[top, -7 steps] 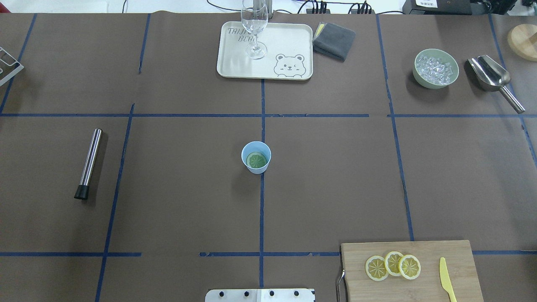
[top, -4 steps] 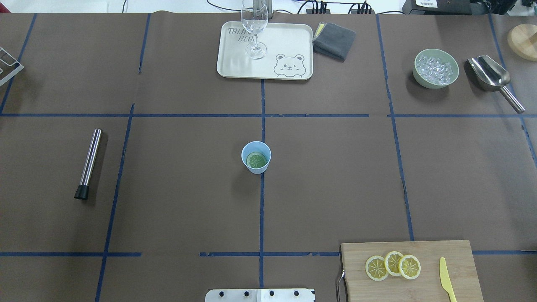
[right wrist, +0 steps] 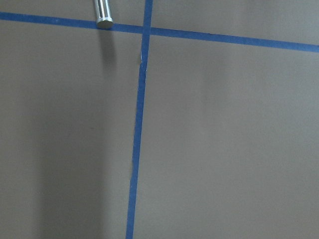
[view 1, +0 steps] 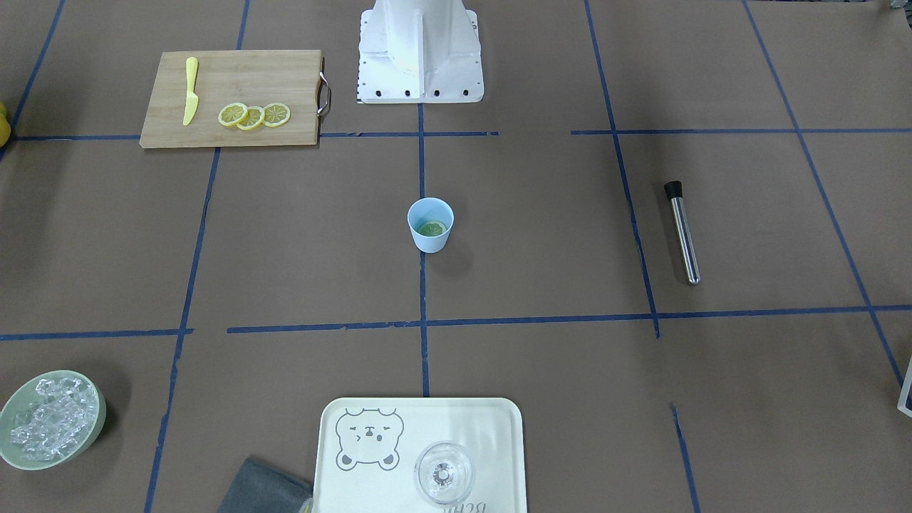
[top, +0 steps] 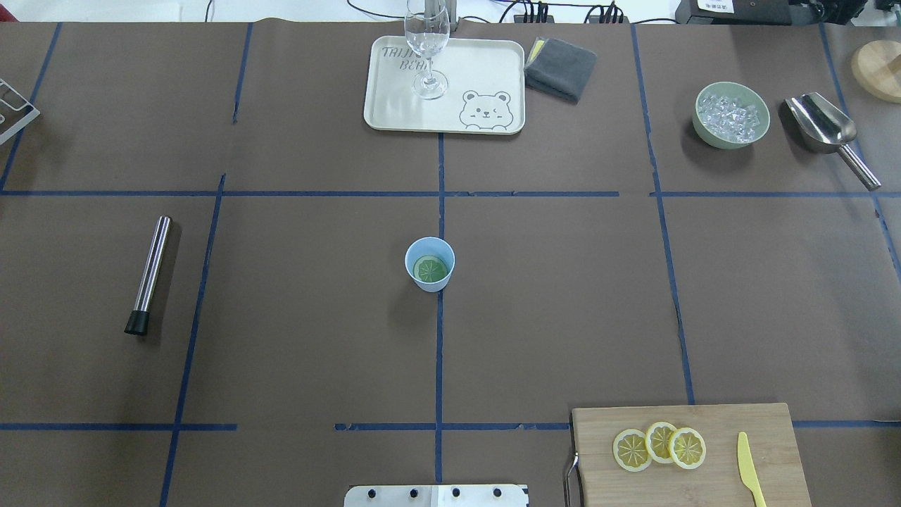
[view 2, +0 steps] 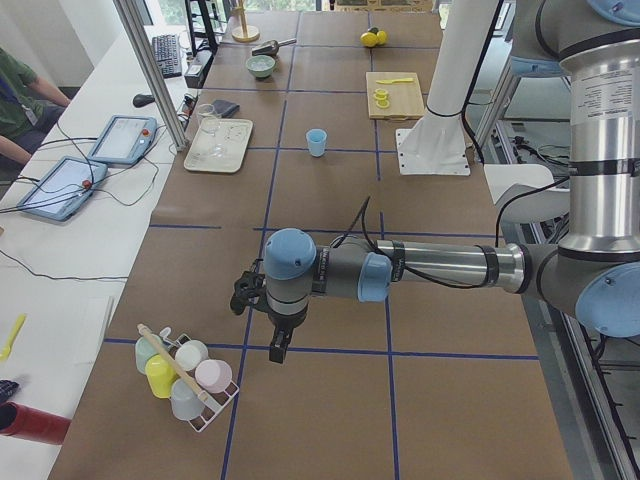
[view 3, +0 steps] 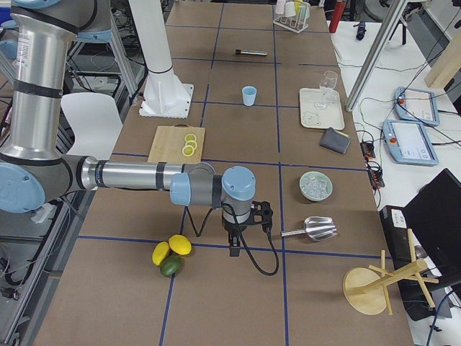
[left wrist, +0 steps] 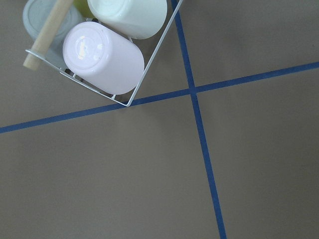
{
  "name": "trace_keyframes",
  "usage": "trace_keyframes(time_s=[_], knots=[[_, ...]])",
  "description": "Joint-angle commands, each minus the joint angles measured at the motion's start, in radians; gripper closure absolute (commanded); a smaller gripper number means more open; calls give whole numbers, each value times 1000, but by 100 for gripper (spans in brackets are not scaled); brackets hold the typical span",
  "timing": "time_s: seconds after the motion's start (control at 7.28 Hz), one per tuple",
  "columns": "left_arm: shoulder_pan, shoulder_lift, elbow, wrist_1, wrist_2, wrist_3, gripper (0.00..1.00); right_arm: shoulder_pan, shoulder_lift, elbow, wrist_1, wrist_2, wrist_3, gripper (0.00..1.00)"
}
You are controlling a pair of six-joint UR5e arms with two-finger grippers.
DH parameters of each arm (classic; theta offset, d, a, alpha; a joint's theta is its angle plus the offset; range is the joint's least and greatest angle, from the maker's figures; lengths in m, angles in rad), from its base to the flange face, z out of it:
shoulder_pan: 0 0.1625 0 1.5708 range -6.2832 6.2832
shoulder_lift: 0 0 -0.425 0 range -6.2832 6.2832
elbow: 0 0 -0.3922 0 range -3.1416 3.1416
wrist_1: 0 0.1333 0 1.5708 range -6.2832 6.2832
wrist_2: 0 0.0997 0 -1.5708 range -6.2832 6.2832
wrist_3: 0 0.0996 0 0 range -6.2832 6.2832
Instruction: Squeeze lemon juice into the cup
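The light blue cup [top: 431, 284] stands upright at the table's middle, also in the front view [view 1: 429, 244]. A round segmented slice [top: 431, 268] that looks greenish lies inside it. Three yellow lemon slices [top: 659, 445] overlap on the wooden board [top: 718, 422]. My left gripper [view 2: 276, 350] shows only in the left side view, over bare table next to a cup rack [view 2: 185, 375]. My right gripper [view 3: 233, 249] shows only in the right side view, far from the cup. I cannot tell whether either is open or shut.
A yellow knife [top: 750, 479] lies on the board. A steel muddler [top: 149, 273] lies at the left. At the back are a tray [top: 479, 63] with a glass [top: 427, 49], a grey cloth [top: 561, 67], an ice bowl [top: 732, 144] and a scoop [top: 823, 127].
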Motion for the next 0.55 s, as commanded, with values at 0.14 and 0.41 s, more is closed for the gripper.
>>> trace_keyframes(time_s=[0.14,0.41], knots=[[0,-2,-2,-3,-1,0,0,0,-2,-4,0,-1,2,0],[0,-4,-2,-4,0,0,0,0,-2,-11,0,-7,-1,0]])
